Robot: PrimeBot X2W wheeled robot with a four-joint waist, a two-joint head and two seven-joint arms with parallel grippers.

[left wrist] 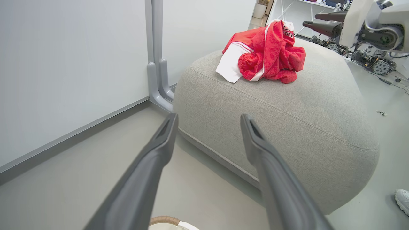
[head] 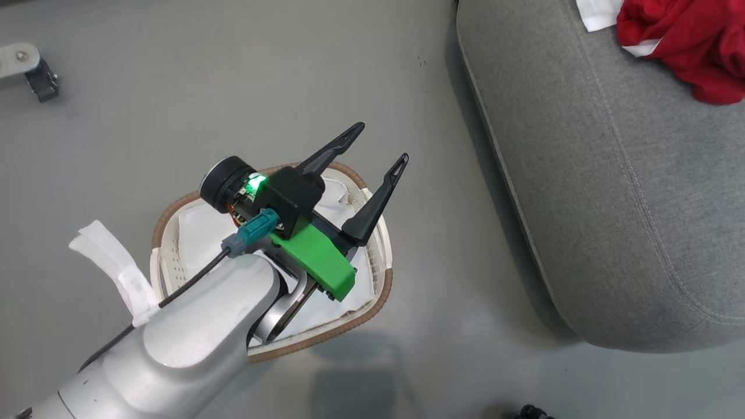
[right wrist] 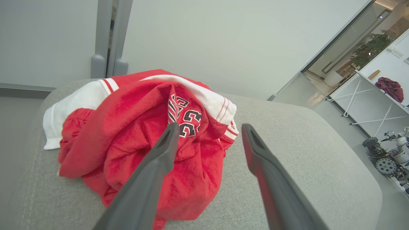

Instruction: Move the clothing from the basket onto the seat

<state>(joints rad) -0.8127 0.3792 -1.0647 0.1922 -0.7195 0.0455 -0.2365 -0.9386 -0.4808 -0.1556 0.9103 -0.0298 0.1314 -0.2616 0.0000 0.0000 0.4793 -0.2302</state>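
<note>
Head view: we see the left fingers (head: 378, 198) spread apart and holding nothing, poised above the basket (head: 384, 262). Its visible inside shows the white liner (head: 204, 224) alone; the left arm (head: 192, 326) hides the middle of the basket, so we cannot vouch for that part. The clothing (head: 687, 41) lies as a crumpled red-and-white heap on the seat (head: 611, 174), well apart from the basket, toward the far right corner of this view. Left wrist view: the heap sits on the crown of the seat, beyond the fingertips and a little to their right, with bare floor (left wrist: 80, 179) between the basket's rim and the seat's near edge. Right wrist view: the right fingers (right wrist: 150, 179) are likewise parted and empty, pointing at the heap, which lies just past their tips and slightly to the left, numerals uppermost. Whether the heap is one garment or two we cannot tell, and it shows no clear long axis. We judge the right fingers much the nearer to the clothing and the left fingers the nearer to the basket. If nothing red lies under the left arm, the transfer looks complete; any further move would turn on that division of reach.
</note>
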